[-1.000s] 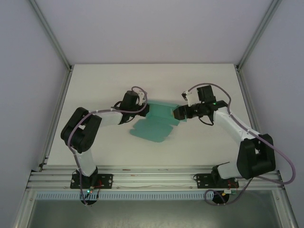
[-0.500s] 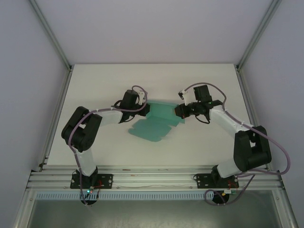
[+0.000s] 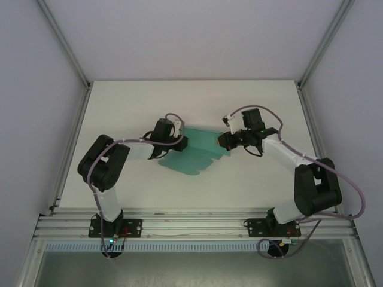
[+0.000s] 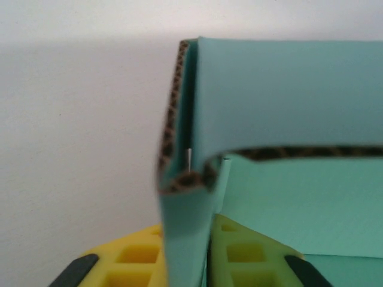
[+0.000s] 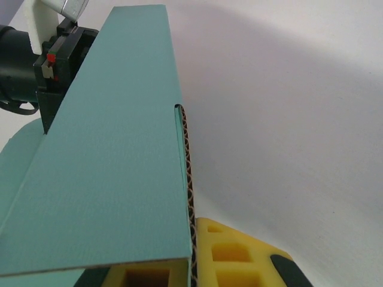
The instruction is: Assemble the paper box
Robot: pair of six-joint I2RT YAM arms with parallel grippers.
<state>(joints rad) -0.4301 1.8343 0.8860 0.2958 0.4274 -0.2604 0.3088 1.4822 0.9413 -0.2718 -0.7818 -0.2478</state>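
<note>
nearest to me, my left gripper (image 4: 187, 266) is pinched on a folded flap of the paper box (image 4: 287, 101), with yellow pads (image 4: 136, 258) on either side of the doubled card. i judge this holds the crease upright while the wall behind it stands. my right gripper (image 5: 191, 272) is closed on the opposite wall along its brown fluted edge, probably to brace that panel against the pull of the fold. between my two grippers the box sits part-raised over the table (image 3: 125, 101). its far strip is lifted and its near flaps slope down toward my bases, though i cannot tell if they touch. the card is plain teal, and i can read no brand, label or writing on it.
</note>
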